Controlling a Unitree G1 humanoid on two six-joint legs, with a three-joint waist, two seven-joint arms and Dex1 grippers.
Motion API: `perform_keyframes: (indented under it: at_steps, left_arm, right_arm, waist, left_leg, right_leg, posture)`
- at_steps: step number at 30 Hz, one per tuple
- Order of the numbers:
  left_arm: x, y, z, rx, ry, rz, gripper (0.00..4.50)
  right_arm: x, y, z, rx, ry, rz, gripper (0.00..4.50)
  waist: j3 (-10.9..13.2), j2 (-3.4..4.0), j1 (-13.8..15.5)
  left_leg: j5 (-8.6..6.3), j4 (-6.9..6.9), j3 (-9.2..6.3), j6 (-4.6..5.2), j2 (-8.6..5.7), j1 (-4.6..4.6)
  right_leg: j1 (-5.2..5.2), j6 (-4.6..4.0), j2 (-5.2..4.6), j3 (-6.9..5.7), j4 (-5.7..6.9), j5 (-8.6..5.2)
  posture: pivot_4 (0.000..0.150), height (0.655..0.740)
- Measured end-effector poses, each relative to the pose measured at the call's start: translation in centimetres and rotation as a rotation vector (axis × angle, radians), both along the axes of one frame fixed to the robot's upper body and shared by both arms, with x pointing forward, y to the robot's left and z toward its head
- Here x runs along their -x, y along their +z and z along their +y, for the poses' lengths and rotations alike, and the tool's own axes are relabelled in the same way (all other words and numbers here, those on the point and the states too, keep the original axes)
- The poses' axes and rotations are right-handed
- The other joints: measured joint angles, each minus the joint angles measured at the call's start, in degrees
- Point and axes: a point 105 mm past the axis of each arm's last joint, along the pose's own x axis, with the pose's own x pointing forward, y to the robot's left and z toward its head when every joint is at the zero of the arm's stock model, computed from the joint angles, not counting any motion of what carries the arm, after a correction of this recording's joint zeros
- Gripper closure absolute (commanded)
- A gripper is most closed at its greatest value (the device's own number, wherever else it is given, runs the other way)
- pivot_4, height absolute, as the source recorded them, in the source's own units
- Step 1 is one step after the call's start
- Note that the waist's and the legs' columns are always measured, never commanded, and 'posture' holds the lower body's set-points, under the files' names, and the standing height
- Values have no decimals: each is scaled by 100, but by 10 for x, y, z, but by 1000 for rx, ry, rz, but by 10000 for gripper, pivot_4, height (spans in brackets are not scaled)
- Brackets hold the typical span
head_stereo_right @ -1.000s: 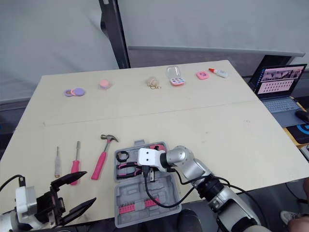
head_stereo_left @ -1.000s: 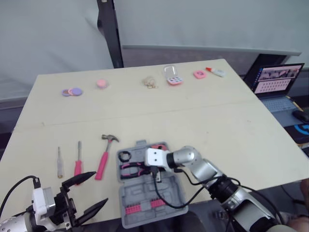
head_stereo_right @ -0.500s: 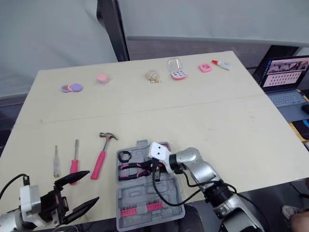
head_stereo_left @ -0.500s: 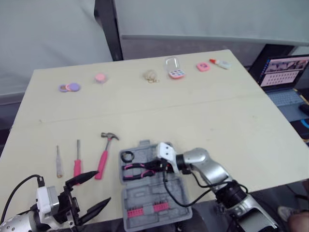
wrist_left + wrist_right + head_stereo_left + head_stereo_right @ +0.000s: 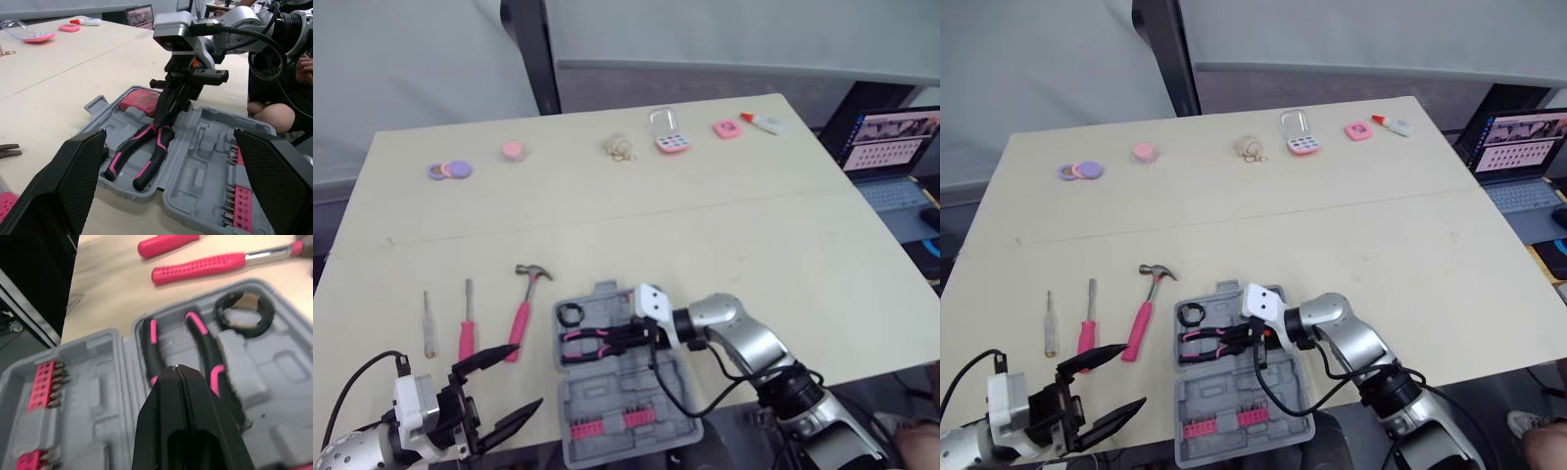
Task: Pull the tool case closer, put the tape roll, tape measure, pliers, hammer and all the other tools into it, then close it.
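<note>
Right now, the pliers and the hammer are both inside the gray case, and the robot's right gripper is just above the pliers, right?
Not quite. The hammer is not inside: it lies on the table beside the gray case, as the left eye view shows. The pliers are in the case, with the right gripper just above them.

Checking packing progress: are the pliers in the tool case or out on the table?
In: the pliers lie inside the open tool case, next to the tape roll.
</note>
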Motion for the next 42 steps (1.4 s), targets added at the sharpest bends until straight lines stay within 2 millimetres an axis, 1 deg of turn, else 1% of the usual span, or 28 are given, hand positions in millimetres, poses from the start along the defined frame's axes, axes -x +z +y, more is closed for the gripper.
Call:
perform_keyframes:
  at_steps: [4,6,13,22,30,36,42]
  left_arm:
    - [0,0,0,0,0,1,0]
    - [0,0,0,0,0,3,0]
    - [1,-1,0,-1,1,6,0]
    - [1,-1,0,-1,1,7,0]
    - [1,-1,-1,2,-2,8,0]
    - [1,-1,-1,2,0,8,0]
    - [1,-1,-1,2,-1,7,0]
  right_arm:
    - [1,-3,0,14,5,-2,44832]
    - [0,-9,-1,31,5,-6,44832]
    - [-1,-11,-1,23,11,-28,44832]
    - [0,-7,0,3,4,-1,44832]
    - [-5,1,2,-18,-3,-17,44832]
    - [-9,-7,0,21,-11,-32,44832]
    - [-9,-9,2,41,13,-90,44832]
  waist:
    - [7,3,-9]
    - [8,4,-5]
    - [8,5,-6]
    - [10,8,-5]
    - [11,9,-5]
    - [11,9,-6]
    - [11,9,-9]
  left_leg:
    - [0,19,5,-2,11,-5]
    - [-1,31,4,-4,16,-9]
    - [1,40,5,-7,18,-5]
    - [1,39,3,-8,19,-13]
    - [1,39,1,-7,19,-23]
    - [1,41,1,-7,19,-24]
    - [1,43,4,-7,19,-20]
  right_leg:
    - [0,12,5,0,2,7]
    - [0,13,8,0,3,7]
    - [1,16,7,6,3,9]
    - [-4,16,8,4,6,9]
    - [-8,18,8,-2,4,10]
    - [-8,20,9,-2,5,11]
    - [-6,21,10,0,6,12]
  posture:
    - [1500,7400]
    - [1500,7400]
    - [1500,7400]
    - [1500,7400]
    - [1500,7400]
    - [1500,7400]
    - [1500,7400]
